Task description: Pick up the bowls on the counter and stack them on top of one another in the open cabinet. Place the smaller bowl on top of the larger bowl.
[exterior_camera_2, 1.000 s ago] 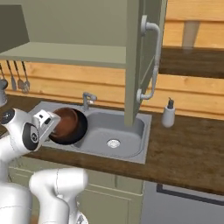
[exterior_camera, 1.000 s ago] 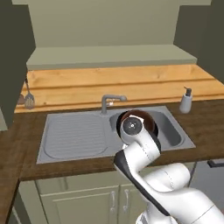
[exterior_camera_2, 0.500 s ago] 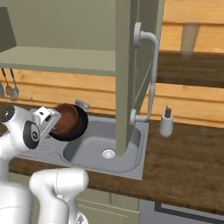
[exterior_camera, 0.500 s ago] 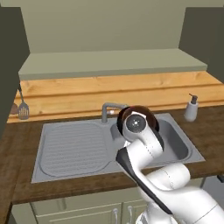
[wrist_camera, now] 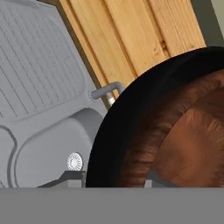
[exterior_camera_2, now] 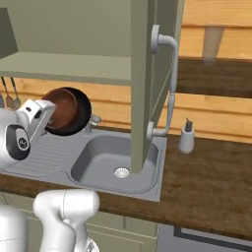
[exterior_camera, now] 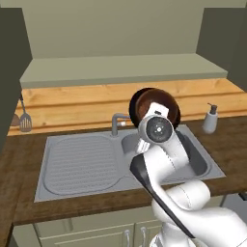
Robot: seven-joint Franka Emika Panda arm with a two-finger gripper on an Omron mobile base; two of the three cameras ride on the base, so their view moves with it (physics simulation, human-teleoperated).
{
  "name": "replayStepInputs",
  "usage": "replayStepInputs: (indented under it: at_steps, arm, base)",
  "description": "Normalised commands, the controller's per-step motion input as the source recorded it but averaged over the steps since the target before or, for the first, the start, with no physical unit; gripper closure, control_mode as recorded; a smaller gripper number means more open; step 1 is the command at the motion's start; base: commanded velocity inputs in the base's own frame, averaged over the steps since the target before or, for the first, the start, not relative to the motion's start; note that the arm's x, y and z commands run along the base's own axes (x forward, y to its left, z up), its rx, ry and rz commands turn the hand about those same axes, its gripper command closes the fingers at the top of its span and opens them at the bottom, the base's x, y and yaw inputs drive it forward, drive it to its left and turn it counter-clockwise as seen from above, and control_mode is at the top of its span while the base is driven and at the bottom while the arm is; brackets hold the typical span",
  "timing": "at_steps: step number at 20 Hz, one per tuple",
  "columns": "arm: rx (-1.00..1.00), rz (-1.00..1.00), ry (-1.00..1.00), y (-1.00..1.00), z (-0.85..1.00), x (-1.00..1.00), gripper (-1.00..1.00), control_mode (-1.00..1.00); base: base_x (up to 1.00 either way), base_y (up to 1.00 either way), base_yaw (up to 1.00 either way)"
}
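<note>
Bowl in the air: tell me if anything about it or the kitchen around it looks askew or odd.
The bowl is carried tipped on edge above the sink, its reddish-brown inside facing sideways rather than up. It looks empty, so nothing spills. The soap dispenser stands upright on the counter. Nothing else stands out.

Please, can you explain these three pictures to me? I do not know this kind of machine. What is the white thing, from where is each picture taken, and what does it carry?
The white thing is a robot arm in a simulated kitchen. Two cameras ride behind it, left and right; the third sits on its hand. Its gripper holds a black bowl, reddish-brown inside, tilted up on its edge above the sink. The sink is set in a dark wooden counter, where a soap dispenser stands. Above is the open cabinet, olive green, with a flat floor.
</note>
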Motion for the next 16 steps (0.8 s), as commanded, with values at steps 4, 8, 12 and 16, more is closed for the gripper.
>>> replayStepInputs:
  at_steps: [4, 8, 12, 16]
  arm:
    - [-0.07, 0.12, -0.18, 0.00, 1.00, -0.08, 1.00, -1.00]
    - [-0.07, 0.14, -0.12, 0.00, 1.00, -0.04, 1.00, -1.00]
    - [-0.01, 0.08, 0.05, 0.00, 1.00, 0.44, 1.00, -1.00]
    - [0.00, 0.02, 0.18, 0.00, 0.86, 0.98, 1.00, -1.00]
  base:
    - [0.00, 0.00, 0.00]
    - [0.00, 0.00, 0.00]
    - [0.00, 0.00, 0.00]
    - [0.00, 0.00, 0.00]
